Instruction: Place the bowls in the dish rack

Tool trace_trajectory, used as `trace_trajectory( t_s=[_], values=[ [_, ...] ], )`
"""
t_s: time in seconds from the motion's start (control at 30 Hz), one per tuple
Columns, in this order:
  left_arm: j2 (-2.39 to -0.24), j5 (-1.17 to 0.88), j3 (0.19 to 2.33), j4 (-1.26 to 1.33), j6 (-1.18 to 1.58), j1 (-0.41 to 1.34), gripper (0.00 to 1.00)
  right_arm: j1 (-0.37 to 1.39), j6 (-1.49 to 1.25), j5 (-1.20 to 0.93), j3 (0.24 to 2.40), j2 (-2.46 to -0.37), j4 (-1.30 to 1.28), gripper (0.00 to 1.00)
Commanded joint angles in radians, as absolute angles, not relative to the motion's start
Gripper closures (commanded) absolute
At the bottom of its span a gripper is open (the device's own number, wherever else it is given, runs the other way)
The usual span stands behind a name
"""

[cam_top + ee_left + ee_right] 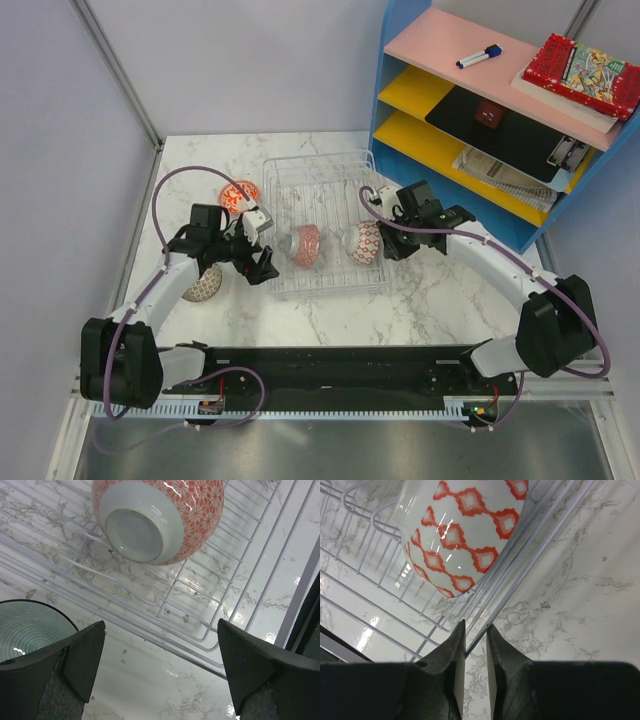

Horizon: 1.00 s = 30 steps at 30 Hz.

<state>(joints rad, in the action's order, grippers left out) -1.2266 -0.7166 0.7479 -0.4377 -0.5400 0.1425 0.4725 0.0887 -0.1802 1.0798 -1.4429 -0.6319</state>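
Dish rack (325, 170) sits mid-table and holds a floral bowl (305, 244) and a diamond bowl (366, 243), both on edge. Left gripper (262, 264) is low at the rack's left front, fingers wide apart, empty. Only its wrist view shows a ribbed green bowl (25, 627). Right gripper (388, 245) is at the rack's right side, fingers nearly together. The rim wire runs into the gap; cannot tell if it is pinched.

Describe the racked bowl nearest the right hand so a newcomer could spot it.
Left of the blue shelf unit sits the wire dish rack. Two bowls lie on their sides in its near half; the diamond bowl is the right one. It is white with big red diamonds, while the flowered bowl beside it has a fine red floral print.
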Motion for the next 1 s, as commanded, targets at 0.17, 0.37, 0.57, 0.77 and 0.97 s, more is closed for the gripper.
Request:
trace_trajectory(
  t_s=[0.17, 0.37, 0.57, 0.77, 0.97],
  values=[
    [-1.224, -0.756, 0.744, -0.485, -0.592, 0.176, 0.00, 0.500, 0.164, -0.252, 0.988, -1.316, -0.709, 0.83],
    [-1.305, -0.749, 0.753, -0.453, -0.583, 0.199, 0.00, 0.500, 0.152, -0.256, 0.962, -1.296, -0.712, 0.85],
    [-1.379, -0.742, 0.811, -0.423, -0.568, 0.221, 0.00, 0.502, 0.166, -0.287, 0.953, -1.279, -0.738, 0.87],
    [-1.451, -0.732, 0.887, -0.419, -0.546, 0.255, 0.00, 0.508, 0.175, -0.293, 0.943, -1.246, -0.744, 0.89],
    [-1.476, -0.715, 0.926, -0.414, -0.526, 0.304, 0.00, 0.515, 0.183, -0.282, 0.940, -1.239, -0.744, 0.86]
  ],
)
